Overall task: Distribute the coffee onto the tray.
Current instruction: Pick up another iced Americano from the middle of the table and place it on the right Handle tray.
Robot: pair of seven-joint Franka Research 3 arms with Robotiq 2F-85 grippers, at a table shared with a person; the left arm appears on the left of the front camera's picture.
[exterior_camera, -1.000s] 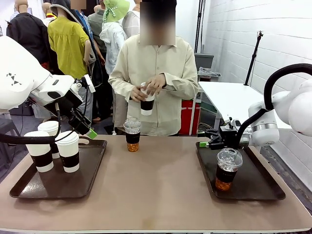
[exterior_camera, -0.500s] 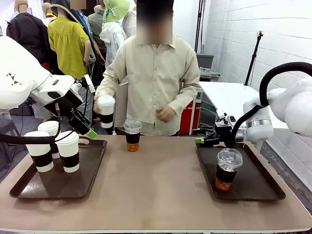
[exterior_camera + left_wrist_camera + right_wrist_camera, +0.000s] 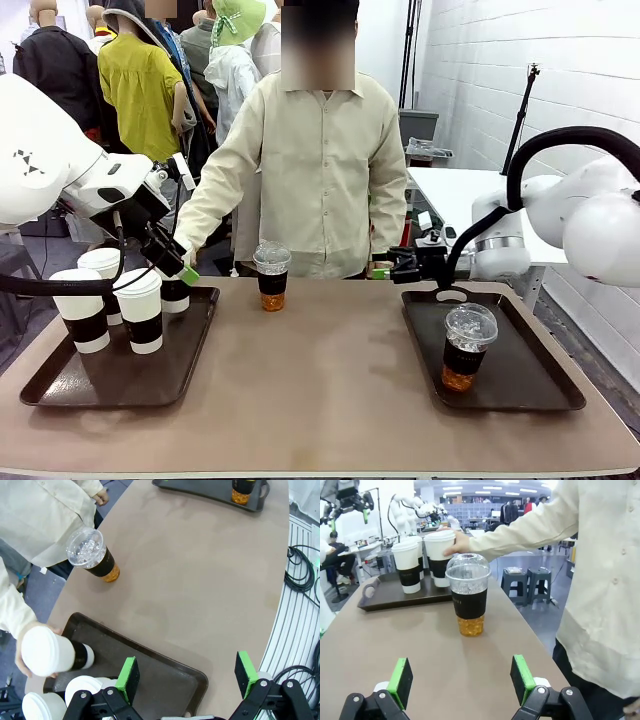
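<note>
The coffee stands in three places. On the left tray (image 3: 195, 330) are white lidded cups (image 3: 140, 310) with dark sleeves, and a person's hand (image 3: 22, 662) is setting another white cup (image 3: 52, 652) on that tray's far corner. A clear dome-lidded cup (image 3: 271, 275) with amber liquid stands on the table in front of the person. Another clear cup (image 3: 467, 345) sits on the right tray (image 3: 540, 385). My left gripper (image 3: 175, 262) hangs open above the left tray's far edge. My right gripper (image 3: 385, 268) is open and faces the middle clear cup (image 3: 468, 600) from its right, a short way off.
The person stands at the far side of the table, one arm (image 3: 520, 530) stretched over to the left tray (image 3: 395, 595). The brown tabletop (image 3: 320, 380) lies bare between the trays except for the middle clear cup. Cables (image 3: 302, 575) lie beside the table's near edge.
The person carried a white cup from chest height down to the left tray. My right gripper moved left, off the right tray toward the middle clear cup. The left arm stayed put.
</note>
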